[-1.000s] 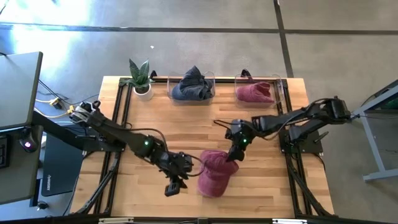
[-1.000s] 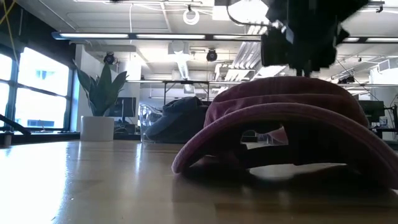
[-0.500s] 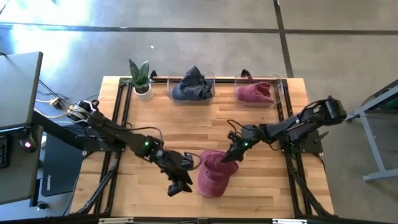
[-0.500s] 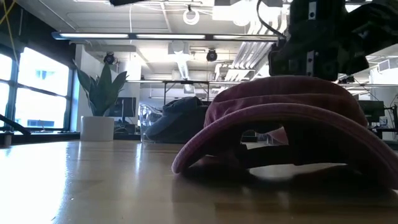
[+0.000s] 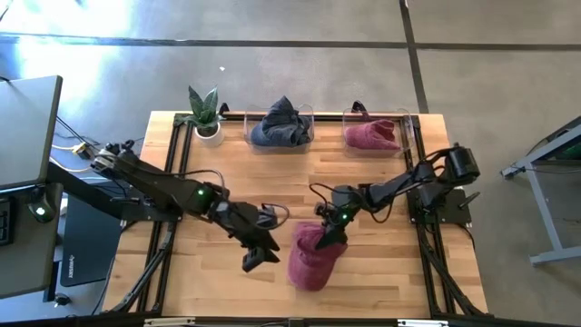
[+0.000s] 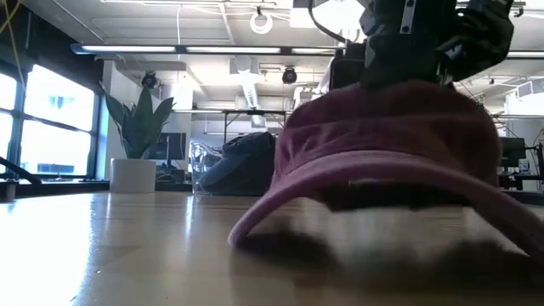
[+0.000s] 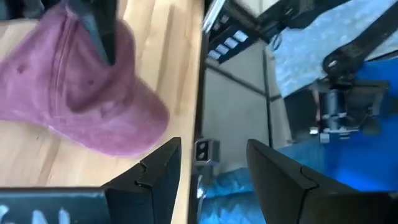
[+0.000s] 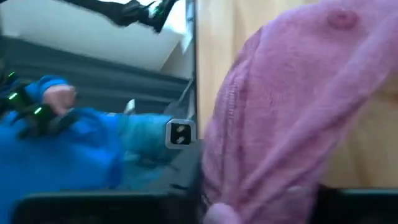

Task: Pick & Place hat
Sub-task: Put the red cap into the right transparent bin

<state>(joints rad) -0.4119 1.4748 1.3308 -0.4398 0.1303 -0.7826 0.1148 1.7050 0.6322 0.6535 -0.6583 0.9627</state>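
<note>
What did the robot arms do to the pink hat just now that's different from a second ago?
The right gripper came down onto the crown of the maroon hat and closed on it, and the hat's crown now stands taller and bunched in the low view. The left gripper stayed open beside the hat, shifting only slightly. The plant and the two bins of hats at the back did not move.

An open lab: concrete floor, ceiling ducts, wooden workbench.

no readable text, labels, brands, numbers or signs on anything in any view
</note>
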